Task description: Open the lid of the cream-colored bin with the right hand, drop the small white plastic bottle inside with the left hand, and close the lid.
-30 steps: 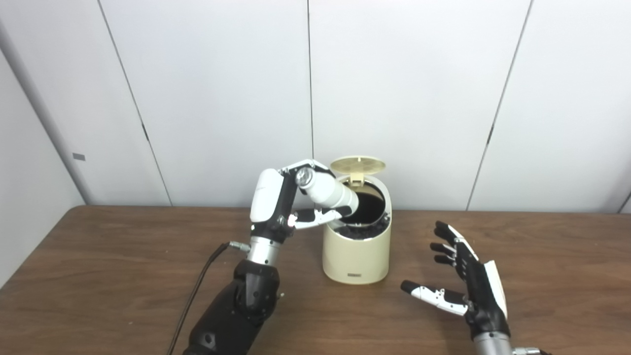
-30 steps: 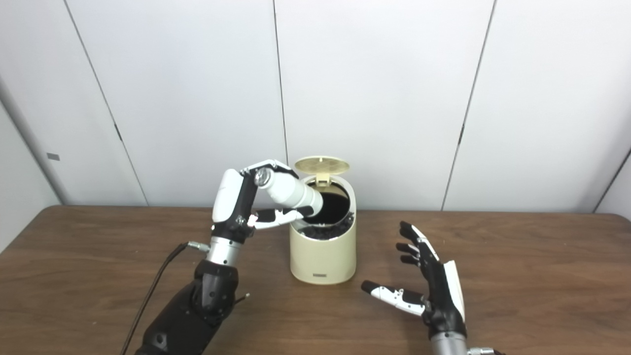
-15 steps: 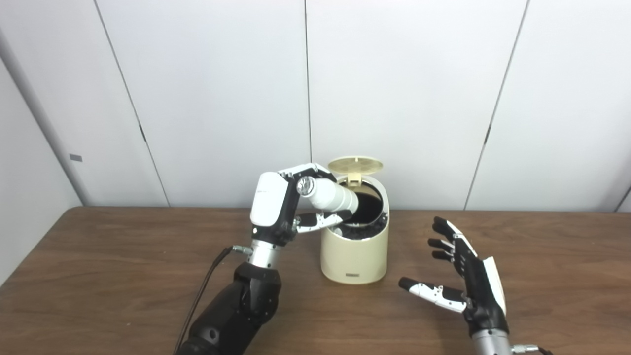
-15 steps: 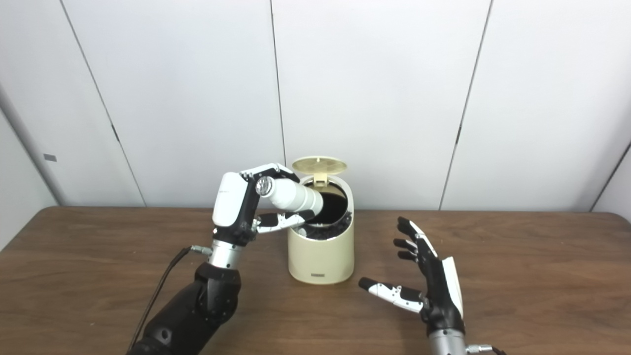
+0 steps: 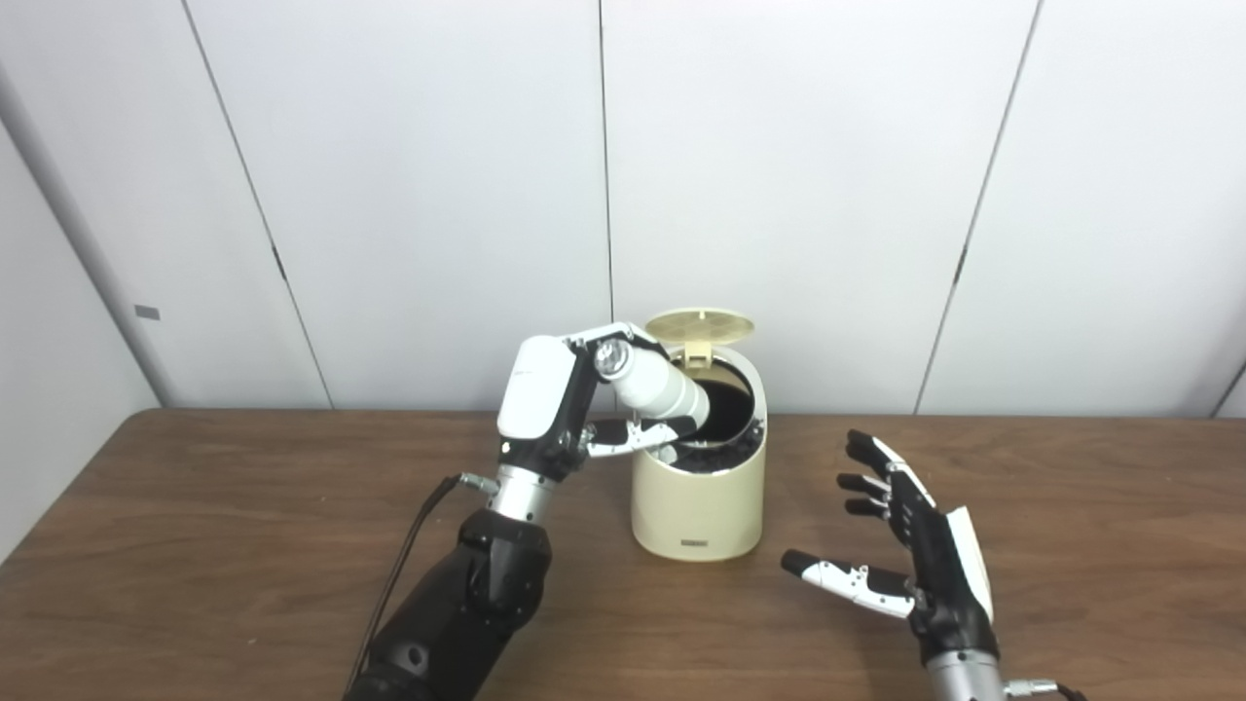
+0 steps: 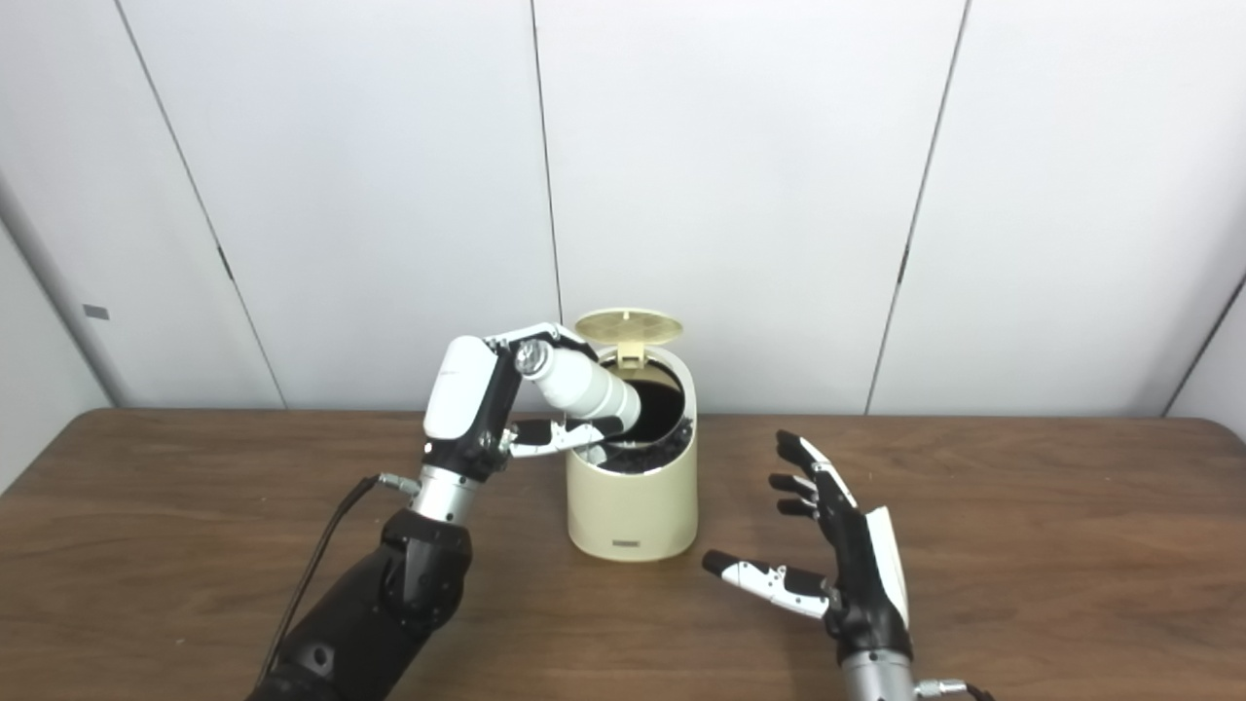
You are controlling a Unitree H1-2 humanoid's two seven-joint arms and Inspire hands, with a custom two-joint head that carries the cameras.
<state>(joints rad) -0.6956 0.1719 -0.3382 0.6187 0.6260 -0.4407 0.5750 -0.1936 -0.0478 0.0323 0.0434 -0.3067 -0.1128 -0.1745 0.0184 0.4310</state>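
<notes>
Lid-opening step judged done: the round cream-coloured plastic lid (image 5: 701, 325) is seen raised on its rear hinge above the cream-coloured cylindrical bin (image 5: 697, 506), dark interior exposed. The small white plastic bottle (image 5: 654, 387) is held tilted, cap end up and to the left, lower end over the bin mouth and possibly just past the rim, hard to tell at this angle. The left robot hand (image 5: 560, 404) is seen pinching the bottle, fingers over the top, thumb under. The bottle is not yet released; the drop and the lid closing are judged left to do. The right robot hand (image 6: 845, 565) is held spread and empty, low over the tabletop, right of the bin and apart from it, nothing touched. The bin is stood on a brown wood-grain tabletop (image 5: 195, 545) near its far edge. A black cable (image 5: 404, 560) is seen along the left arm. White panelled walls (image 5: 798, 195) behind, dark seams between panels
</notes>
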